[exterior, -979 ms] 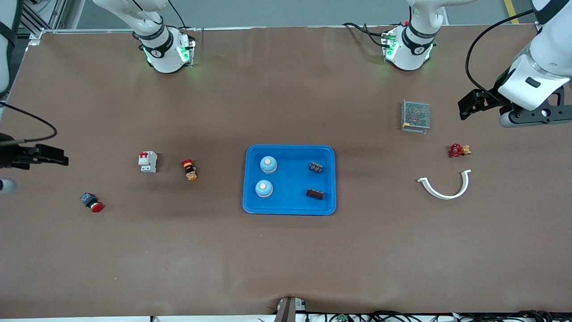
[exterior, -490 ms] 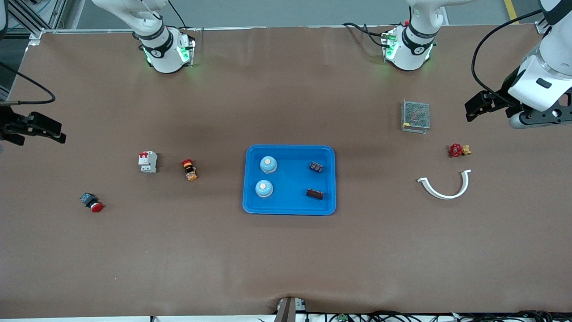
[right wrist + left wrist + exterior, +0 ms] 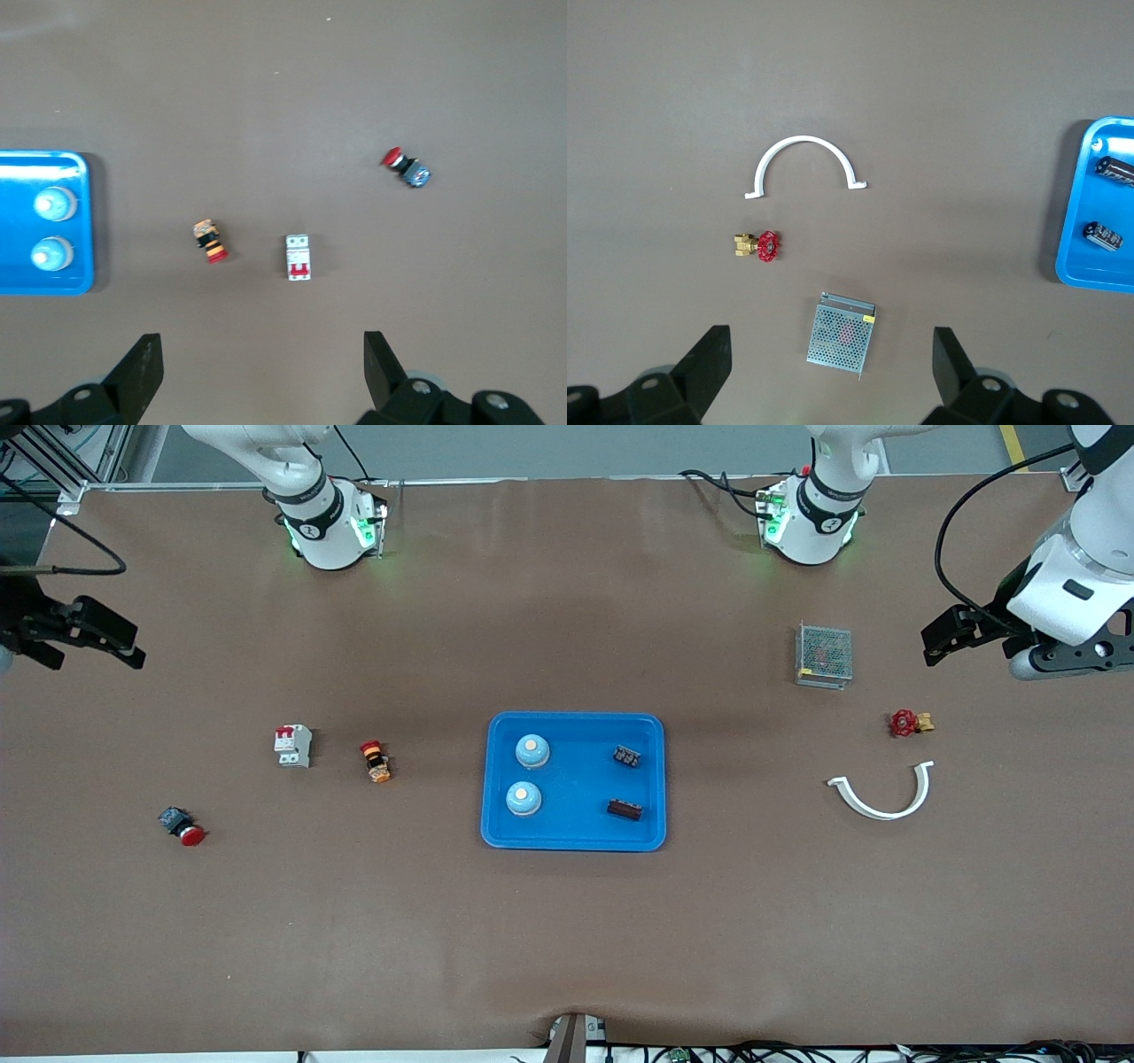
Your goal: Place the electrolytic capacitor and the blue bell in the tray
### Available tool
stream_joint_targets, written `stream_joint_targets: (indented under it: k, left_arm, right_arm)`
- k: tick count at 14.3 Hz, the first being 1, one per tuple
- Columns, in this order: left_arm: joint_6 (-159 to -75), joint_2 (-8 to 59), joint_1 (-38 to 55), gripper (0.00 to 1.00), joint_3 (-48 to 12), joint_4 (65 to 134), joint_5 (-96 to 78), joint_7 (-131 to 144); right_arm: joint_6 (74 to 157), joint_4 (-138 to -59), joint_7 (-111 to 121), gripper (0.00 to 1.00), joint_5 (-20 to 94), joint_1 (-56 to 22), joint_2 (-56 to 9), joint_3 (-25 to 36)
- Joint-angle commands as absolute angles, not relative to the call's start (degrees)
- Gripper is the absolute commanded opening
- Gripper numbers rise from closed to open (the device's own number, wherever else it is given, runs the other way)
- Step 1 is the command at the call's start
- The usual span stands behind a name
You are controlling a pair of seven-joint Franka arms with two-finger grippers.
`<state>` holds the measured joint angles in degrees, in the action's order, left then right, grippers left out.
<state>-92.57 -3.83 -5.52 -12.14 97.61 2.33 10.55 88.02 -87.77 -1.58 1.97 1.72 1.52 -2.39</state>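
Two white Franka arms with black end effectors

Both arms are glossy white with rounded shells; each base (image 3: 323, 527) wears a black ring printed with a small white mark and glows green at its sides. Black cables loop from the left arm's base (image 3: 811, 522) and along its white forearm, which carries a small dark oblong mark. The left end effector (image 3: 952, 636) is matte black beside a grey, black-framed wrist plate with round holes. The right end effector (image 3: 89, 638) is also black, trailing a thin black cable. In the wrist views, each one's fingers (image 3: 709, 363) are dark, wedge-shaped.
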Motion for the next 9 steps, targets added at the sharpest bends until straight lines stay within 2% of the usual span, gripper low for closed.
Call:
stream_joint_targets:
  k: [1, 9]
  left_arm:
    - [-92.5, -5.4, -5.9, 1.0, -12.3, 98.7, 1.1, 9.3]
    - [-91.4, -5.7, -5.8, 1.0, -12.7, 98.3, 1.1, 9.2]
  right_arm:
    - [89.3, -90.6, -2.3, 1.0, 3.2, 1.7, 3.6, -2.1]
    - [88.6, -89.2, -2.5, 1.0, 3.1, 1.6, 3.1, -2.0]
